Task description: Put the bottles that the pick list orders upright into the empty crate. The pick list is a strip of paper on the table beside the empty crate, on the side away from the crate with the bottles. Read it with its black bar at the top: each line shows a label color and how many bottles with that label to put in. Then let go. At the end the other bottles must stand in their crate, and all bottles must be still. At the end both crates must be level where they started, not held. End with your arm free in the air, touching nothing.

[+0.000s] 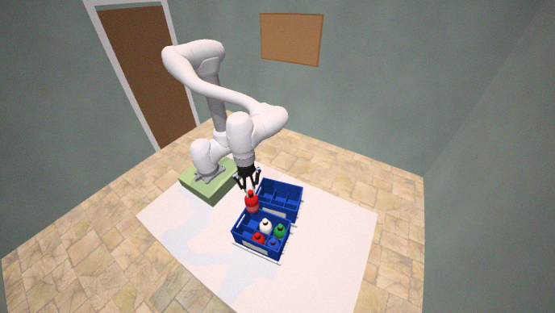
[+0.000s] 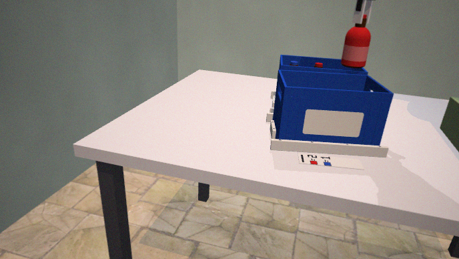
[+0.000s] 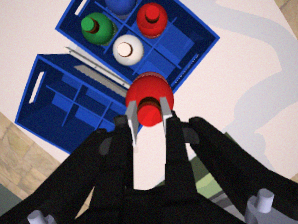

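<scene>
My gripper [image 1: 248, 189] is shut on the neck of a red bottle [image 1: 252, 202] and holds it upright in the air, above the crate with the bottles [image 1: 261, 235]. The held bottle also shows in the exterior view [image 2: 356, 47] and in the wrist view [image 3: 150, 98]. In that crate stand a white bottle [image 1: 265, 226], a green bottle [image 1: 279, 230], a red bottle [image 1: 258, 238] and a blue bottle [image 1: 273, 242]. The empty crate [image 1: 280, 198] stands just beyond it. The pick list [image 2: 329, 161] lies beside the empty crate [image 2: 331, 109] and shows a red mark with 2 and a blue mark with 1.
The arm's green base block [image 1: 208, 183] stands at the table's left side, close to both crates. White rails [image 2: 328, 148] hold the crates in place. The table edge [image 2: 233, 178] runs near the pick list.
</scene>
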Action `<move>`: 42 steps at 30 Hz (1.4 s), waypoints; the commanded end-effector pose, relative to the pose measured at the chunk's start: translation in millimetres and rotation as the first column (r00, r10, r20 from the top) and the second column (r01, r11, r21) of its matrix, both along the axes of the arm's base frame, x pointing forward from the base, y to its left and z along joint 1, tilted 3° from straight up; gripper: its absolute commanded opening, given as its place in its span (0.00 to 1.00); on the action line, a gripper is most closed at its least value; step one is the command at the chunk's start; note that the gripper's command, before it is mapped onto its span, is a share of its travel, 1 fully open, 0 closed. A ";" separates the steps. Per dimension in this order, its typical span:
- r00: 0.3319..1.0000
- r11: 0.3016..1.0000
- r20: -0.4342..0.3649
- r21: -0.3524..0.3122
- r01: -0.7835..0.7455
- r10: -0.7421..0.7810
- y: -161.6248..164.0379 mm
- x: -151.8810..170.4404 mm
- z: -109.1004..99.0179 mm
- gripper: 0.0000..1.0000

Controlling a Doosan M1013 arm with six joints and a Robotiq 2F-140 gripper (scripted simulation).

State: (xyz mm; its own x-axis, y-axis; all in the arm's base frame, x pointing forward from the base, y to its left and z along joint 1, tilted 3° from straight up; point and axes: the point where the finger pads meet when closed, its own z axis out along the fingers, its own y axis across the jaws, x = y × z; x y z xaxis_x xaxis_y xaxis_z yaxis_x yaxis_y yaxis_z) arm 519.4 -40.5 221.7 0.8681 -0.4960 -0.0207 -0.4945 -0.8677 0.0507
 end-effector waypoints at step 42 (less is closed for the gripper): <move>1.000 1.000 0.000 0.000 0.000 0.000 73.4 -17.6 -1.7 0.00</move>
State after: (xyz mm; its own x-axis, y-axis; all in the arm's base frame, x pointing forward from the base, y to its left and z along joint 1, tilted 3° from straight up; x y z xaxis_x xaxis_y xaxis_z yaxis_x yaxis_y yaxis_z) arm 502.6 29.5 220.1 0.8681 -0.4959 -0.0206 -0.4945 -0.8677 0.0507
